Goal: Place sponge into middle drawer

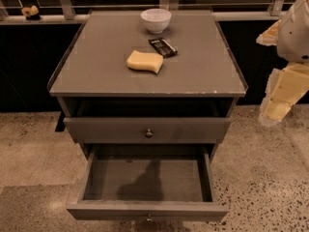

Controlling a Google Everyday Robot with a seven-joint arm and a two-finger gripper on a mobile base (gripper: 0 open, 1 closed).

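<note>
The pale yellow sponge lies flat on the cabinet top, near its middle, with nothing touching it. The middle drawer is pulled far out below the upper knobbed drawer front; its inside is bare and its front with the small knob is at the bottom edge of the view. My arm hangs at the right edge of the view, beside the cabinet. Its pale lower end, the gripper, is off the cabinet's right front corner, well apart from the sponge and higher than the cabinet top.
A white bowl stands at the back of the cabinet top. A small dark wrapped bar lies just behind and right of the sponge. A railing and ledge run behind the cabinet. Speckled floor surrounds it.
</note>
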